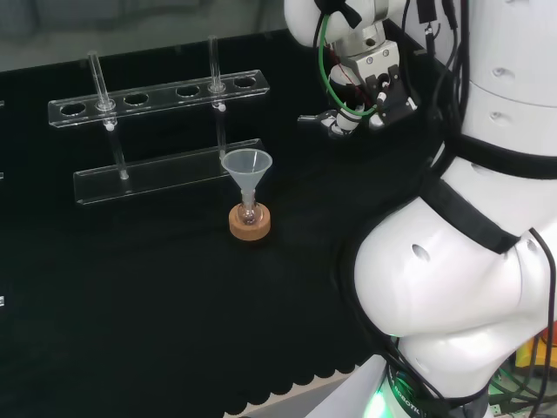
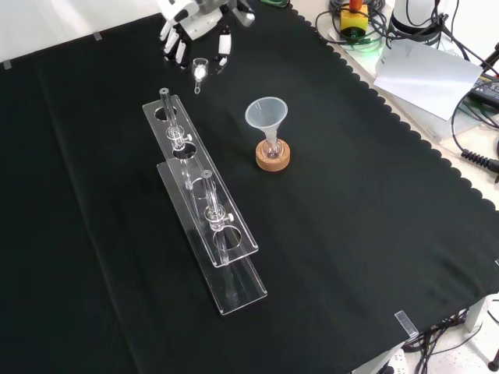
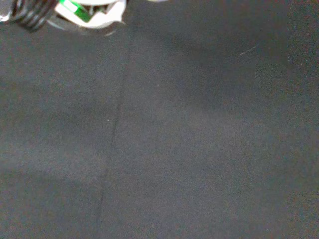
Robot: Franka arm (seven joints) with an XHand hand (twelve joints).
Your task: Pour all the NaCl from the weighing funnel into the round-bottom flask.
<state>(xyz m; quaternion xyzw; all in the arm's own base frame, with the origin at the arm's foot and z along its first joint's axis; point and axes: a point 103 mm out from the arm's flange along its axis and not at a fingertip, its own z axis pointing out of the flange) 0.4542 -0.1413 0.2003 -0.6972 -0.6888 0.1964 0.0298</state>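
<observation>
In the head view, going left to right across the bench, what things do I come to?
Clear test tube rack → funnel sitting in the small flask on its cork ring → robot hand, raised above the cloth → the arm's white links.

Black cloth covering my bench, scalloped edge hanging along near side in head view. Pale bench top showing beyond cloth at front view's right, cables and white sheet lying there. Light falling evenly, faint crease running through cloth under my wrist.
</observation>
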